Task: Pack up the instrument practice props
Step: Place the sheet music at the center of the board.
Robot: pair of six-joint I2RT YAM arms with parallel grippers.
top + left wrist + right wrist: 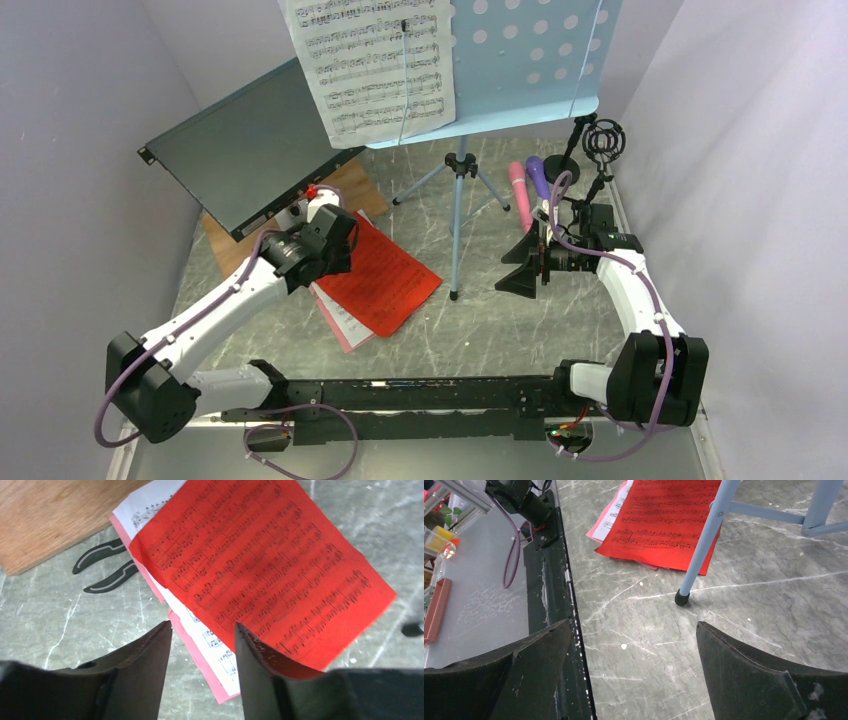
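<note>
The light-blue music rack [530, 70] stands on its tripod legs [458, 200] at the back, with a white sheet-music page [375, 65] on it. On the table a red page [260, 565] lies over a white page [210, 640] and a pink one [200, 655]. My left gripper [202, 625] hovers over the left edge of that stack, open and holding nothing. At the right, pink [520, 195] and purple [538, 175] microphones lie beside the black mic supports [600, 150]. In front of them my right gripper [522, 265] is wide open over bare table [633, 625].
A large dark flat metal box [245, 150] leans at the back left over a wooden board [45, 515]. Black pliers [105, 570] lie beside the pages. One rack leg's foot [681, 597] rests between the arms. A black rail [400, 395] runs along the near edge.
</note>
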